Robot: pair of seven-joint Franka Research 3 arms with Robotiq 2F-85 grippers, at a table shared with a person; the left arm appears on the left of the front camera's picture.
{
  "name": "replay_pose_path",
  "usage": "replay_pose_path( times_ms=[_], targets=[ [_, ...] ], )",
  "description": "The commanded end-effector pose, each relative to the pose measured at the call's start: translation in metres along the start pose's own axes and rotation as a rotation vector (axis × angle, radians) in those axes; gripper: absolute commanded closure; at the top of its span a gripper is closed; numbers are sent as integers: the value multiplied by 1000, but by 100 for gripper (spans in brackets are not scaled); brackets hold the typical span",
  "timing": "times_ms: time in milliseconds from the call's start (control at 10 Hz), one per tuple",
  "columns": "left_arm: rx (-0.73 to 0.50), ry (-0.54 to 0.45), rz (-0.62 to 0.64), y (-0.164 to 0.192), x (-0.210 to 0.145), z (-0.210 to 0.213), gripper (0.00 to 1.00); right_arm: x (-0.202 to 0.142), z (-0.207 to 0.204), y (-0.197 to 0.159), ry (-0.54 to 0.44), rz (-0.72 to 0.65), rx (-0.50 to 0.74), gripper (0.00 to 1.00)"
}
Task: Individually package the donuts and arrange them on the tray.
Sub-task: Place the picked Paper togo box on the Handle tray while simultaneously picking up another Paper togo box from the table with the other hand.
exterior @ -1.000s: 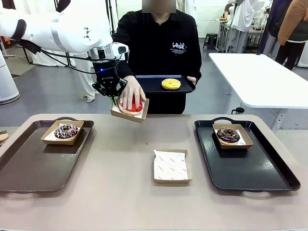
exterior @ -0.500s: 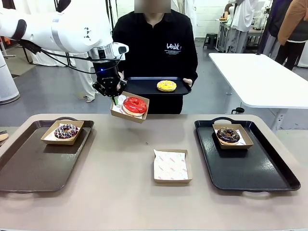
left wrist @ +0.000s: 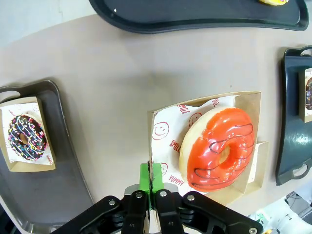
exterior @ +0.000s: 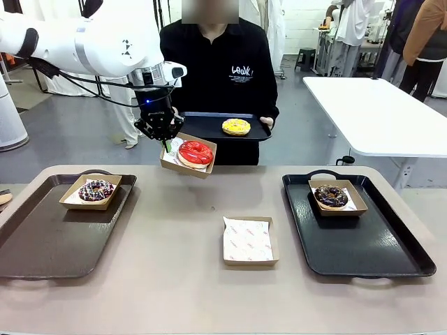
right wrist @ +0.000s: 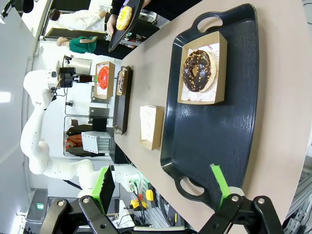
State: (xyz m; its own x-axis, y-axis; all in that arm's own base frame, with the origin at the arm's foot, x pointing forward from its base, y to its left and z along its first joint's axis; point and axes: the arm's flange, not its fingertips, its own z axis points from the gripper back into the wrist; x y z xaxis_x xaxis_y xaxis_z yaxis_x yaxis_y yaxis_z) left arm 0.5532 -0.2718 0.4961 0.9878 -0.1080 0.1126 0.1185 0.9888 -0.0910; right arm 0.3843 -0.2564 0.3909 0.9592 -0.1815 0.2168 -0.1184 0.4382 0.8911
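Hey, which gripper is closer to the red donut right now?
Left. The left gripper is shut on the edge of the box holding the red donut, right beside it. The right gripper hangs open by the near end of the right tray, far off.

Red donut (exterior: 196, 152) (in a box (exterior: 183, 172), aloft) lies at eleven o'clock; yellow donut (exterior: 236, 126) at twelve; chocolate donut (exterior: 331, 195) at three; purple donut (exterior: 96, 189) at nine.

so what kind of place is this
Probably a robotics lab, not a bakery: a white robot arm grips a box holding a red donut; bare grey floor and a plain white worktable behind.
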Motion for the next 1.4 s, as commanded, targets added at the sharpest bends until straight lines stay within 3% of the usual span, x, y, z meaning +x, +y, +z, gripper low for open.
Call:
replay_pose_path(
  times_ms=[0,200,700,900,1300],
  targets=[
    [2,-2,0,1,-3,3,100,0,0,0,0,0,0,0],
    [-48,-2,-24,6,-6,11,99,-5,-25,36,93,146,-104,0],
    [16,-27,-35,65,-57,63,99,-14,-130,207,271,310,-418,0],
    [52,-12,-27,91,-82,67,99,-28,-188,231,294,337,-545,0],
    [130,1,19,132,-141,54,99,-61,-281,224,334,356,-700,0]
  ],
)
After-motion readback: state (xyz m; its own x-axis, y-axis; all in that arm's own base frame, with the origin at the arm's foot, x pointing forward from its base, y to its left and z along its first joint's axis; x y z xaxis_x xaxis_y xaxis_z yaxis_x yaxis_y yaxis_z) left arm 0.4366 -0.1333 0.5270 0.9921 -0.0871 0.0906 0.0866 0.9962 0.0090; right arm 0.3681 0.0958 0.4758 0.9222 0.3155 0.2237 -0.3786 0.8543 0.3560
